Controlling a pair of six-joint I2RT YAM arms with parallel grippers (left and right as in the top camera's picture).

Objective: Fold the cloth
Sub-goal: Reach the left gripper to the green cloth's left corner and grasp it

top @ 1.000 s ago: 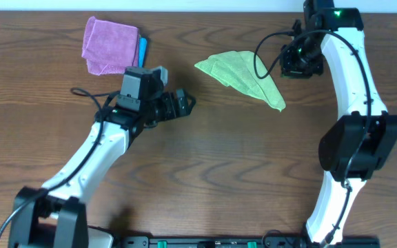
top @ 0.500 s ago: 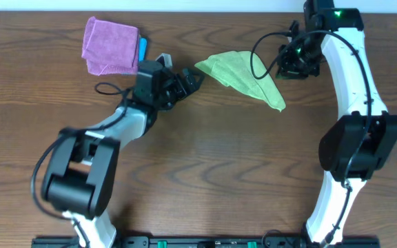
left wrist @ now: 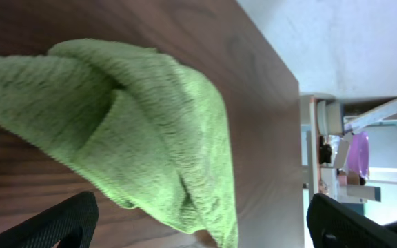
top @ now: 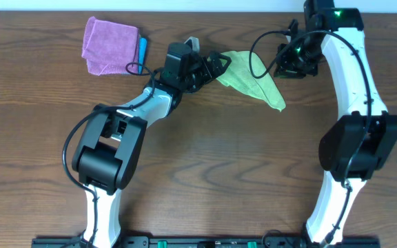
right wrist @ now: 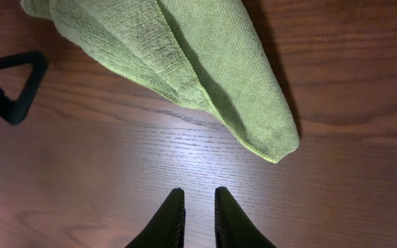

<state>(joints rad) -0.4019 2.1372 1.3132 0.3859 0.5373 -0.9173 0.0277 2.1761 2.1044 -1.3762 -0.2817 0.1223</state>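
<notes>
The light yellow-green cloth lies folded into a narrow wedge on the wooden table, far centre. It also shows in the left wrist view and in the right wrist view. My left gripper is open at the cloth's left corner, its fingers wide apart on either side of the cloth's edge and gripping nothing. My right gripper is just right of the cloth, above bare wood. Its fingers are shut and empty, a little short of the cloth's pointed end.
A folded purple cloth lies at the far left, with a blue cloth showing at its right edge. The table's far edge runs close behind the cloth. One left finger shows in the right wrist view.
My left arm has swung from the left middle of the table up and right to the green cloth's left corner. The right gripper has barely moved.
</notes>
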